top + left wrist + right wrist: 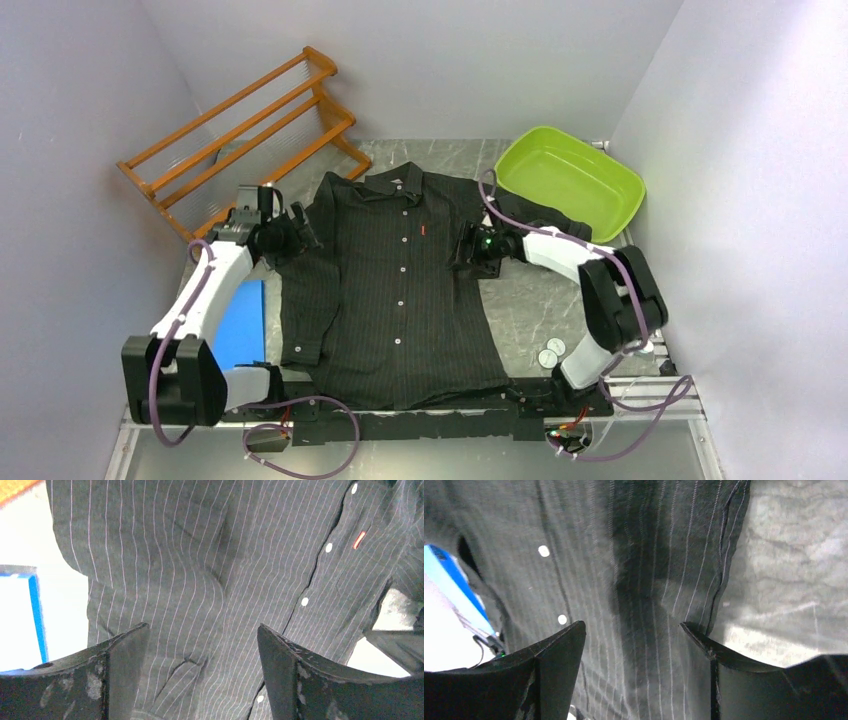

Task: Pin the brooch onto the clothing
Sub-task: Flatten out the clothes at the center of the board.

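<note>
The black pinstriped shirt (400, 290) lies flat and buttoned on the table, collar at the far end, with a tiny red chest mark (424, 232). Two small round pale discs (551, 352), perhaps brooches, lie on the table right of the shirt's hem. My left gripper (290, 232) is open and empty over the shirt's left shoulder. In the left wrist view (202, 645) the striped cloth (200, 570) shows between its jaws, and the red mark up to the right. My right gripper (468, 248) is open and empty over the shirt's right side edge. It also shows in the right wrist view (633, 635), above the cloth (634, 555).
A green plastic basin (570, 180) stands at the back right. A wooden rack (250, 130) leans at the back left. A blue board (240, 325) lies left of the shirt, beside the left arm. Bare grey table (789, 555) shows right of the shirt.
</note>
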